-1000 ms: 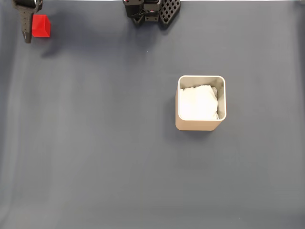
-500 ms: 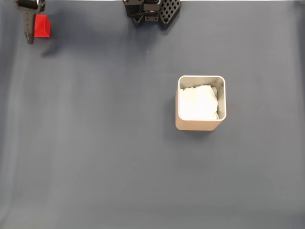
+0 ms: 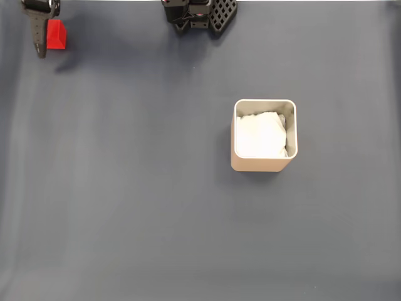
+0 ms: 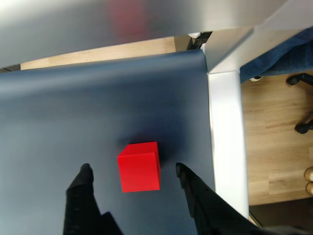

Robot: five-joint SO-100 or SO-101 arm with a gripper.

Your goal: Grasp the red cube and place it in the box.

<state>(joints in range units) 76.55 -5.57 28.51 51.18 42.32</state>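
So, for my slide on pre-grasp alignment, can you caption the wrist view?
Open gripper straddling the red cube on the dark mat, fingers apart from it.

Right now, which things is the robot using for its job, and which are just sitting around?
For the job:
- the red cube, on the dark mat between the open fingers of the tool
- the box, with white padding inside

Just sitting around:
- the black arm base at the top edge of the fixed view
- the chair wheels on the wooden floor
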